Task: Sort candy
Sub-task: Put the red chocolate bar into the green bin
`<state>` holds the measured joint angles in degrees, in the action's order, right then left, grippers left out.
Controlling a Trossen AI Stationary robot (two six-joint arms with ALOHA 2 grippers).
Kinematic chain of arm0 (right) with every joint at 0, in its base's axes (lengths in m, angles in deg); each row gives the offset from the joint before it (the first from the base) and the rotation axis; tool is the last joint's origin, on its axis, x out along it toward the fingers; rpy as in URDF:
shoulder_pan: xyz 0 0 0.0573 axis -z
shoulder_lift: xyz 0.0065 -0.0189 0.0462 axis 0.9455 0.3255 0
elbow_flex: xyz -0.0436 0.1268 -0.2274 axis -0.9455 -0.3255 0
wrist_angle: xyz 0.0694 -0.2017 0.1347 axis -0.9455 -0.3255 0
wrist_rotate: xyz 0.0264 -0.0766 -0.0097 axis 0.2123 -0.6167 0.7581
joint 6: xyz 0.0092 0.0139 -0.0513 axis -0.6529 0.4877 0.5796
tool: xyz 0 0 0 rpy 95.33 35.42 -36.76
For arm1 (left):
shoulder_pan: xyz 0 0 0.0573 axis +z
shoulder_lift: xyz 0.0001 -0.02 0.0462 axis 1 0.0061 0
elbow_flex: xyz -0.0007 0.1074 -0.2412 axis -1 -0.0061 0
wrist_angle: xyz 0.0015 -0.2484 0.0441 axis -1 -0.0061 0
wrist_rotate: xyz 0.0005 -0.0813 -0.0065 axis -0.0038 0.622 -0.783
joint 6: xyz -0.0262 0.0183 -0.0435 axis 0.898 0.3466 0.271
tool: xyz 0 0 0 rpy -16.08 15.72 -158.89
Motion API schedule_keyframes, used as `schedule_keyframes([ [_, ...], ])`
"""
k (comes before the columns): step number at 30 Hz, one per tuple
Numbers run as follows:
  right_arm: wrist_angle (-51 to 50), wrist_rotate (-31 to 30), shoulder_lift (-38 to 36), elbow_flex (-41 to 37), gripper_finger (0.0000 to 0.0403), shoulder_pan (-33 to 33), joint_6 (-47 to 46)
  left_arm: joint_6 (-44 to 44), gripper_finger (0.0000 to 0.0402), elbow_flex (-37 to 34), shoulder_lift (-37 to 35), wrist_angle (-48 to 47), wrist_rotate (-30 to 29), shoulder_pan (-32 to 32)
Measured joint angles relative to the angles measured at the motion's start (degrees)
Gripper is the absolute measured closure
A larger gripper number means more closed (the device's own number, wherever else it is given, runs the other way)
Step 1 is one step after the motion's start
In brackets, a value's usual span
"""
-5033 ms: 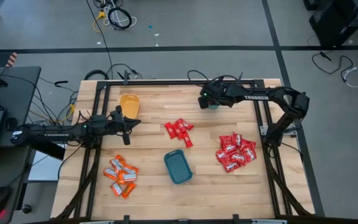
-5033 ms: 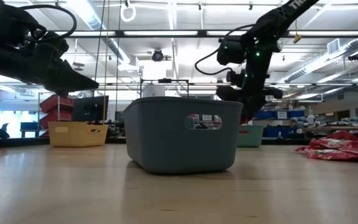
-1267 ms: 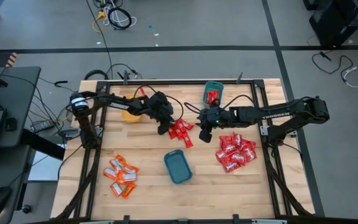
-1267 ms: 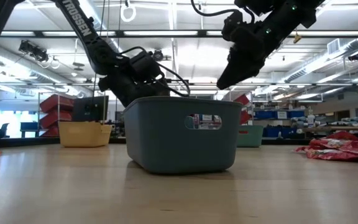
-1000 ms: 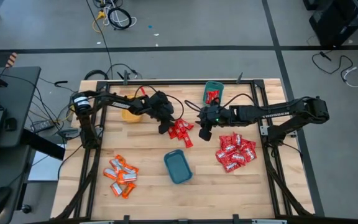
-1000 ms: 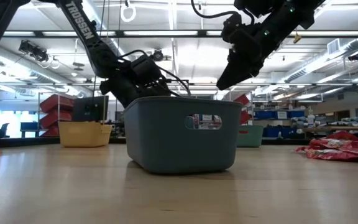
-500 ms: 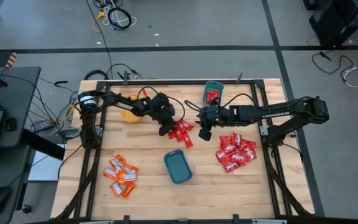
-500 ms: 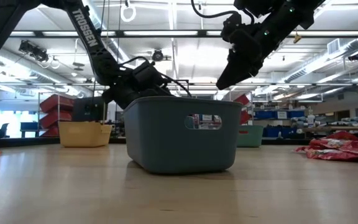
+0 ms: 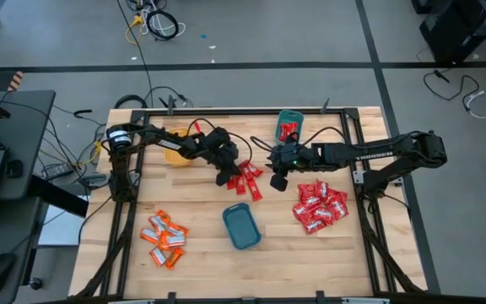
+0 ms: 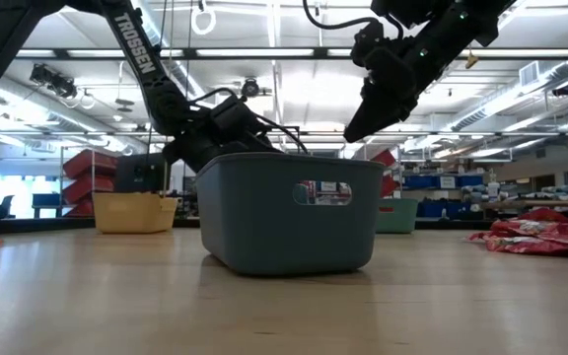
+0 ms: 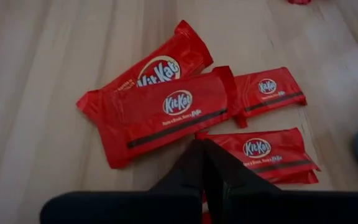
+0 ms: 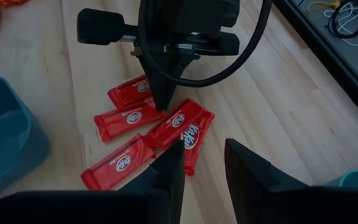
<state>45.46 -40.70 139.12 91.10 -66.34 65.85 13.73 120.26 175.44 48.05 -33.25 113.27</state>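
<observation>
The left end effector, its dark fingers pressed together and closed on nothing visible, has its tip down at the small cluster of narrow red wrapped candy bars near the centre of the pale wooden surface. In the right wrist view the closed tip touches the cluster among the bars. The right end effector hangs at 3 o'clock of that cluster, its fingers parted and empty. A pile of wider red packets with white marks lies at 4 o'clock on the surface, and orange-and-white packets lie at 8 o'clock. A teal plastic bin sits at 6 o'clock of the bars; a second teal bin holding red candy stands at 1 o'clock, a yellow bin at 10 o'clock.
</observation>
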Motion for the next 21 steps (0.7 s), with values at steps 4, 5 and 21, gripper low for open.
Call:
schedule_keyframes([
  [4,0.0,0.0,0.0,0.0,0.0311,0.0,0.0,0.1,0.0400,0.0,-0.5,0.5,-0.3,0.0],
  [5,0.0,0.0,0.0,0.0,0.0313,0.0,0.0,0.1,0.0400,0.0,-0.9,0.6,-0.3,0.0],
  [21,-10.7,-9.7,0.0,0.0,0.0370,15.7,-11.8,-0.1,0.0401,0.0,-17.6,-1.9,-3.6,0.0],
])
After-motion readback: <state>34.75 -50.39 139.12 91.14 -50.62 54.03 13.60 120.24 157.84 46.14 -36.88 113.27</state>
